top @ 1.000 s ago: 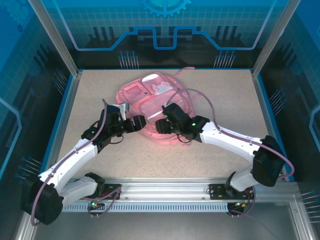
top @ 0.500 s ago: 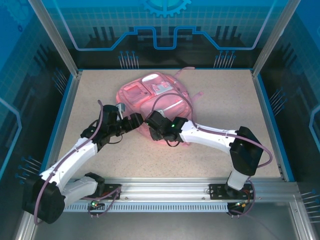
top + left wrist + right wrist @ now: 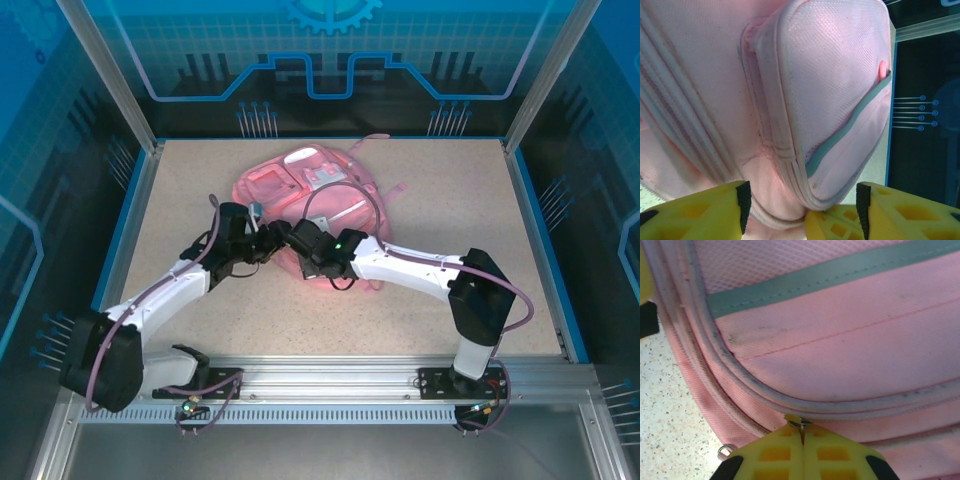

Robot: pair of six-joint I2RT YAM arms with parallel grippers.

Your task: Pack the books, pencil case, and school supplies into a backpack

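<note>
**Right wrist view: a thin pinch on the zip, and several ways to lose it**

Up close, the right gripper (image 3: 802,440) is closed tight. Its yellow fingertips meet on the small metal zipper pull (image 3: 799,421) at bottom centre of the frame, just under the curved piping of the large pink fabric backpack (image 3: 840,340). Only the tip of the pull looks caught, so I reckon a sideways tug could let it pop free. It could also drag the whole bag across the speckled beige table (image 3: 665,405) instead of running the zip.

The left gripper (image 3: 803,202) sits at the bottom of its own view. Its jaws stand partly apart astride the bag's lower seam, gripping nothing that I can make out. Unless it pins the fabric, nothing braces the bag against the pull. What looks like the other gripper's yellow finger pokes in between its pads, so a knock seems possible.

From above, the backpack lies in the upper middle of the table, with both wrists crowding over its near edge and covering the zip. I cannot tell which compartment this zip serves, how far along it is open, or what the bag holds. A little metal ring (image 3: 726,450) at lower left of the right wrist frame is tucked against the finger, and what it belongs to is unclear.
</note>
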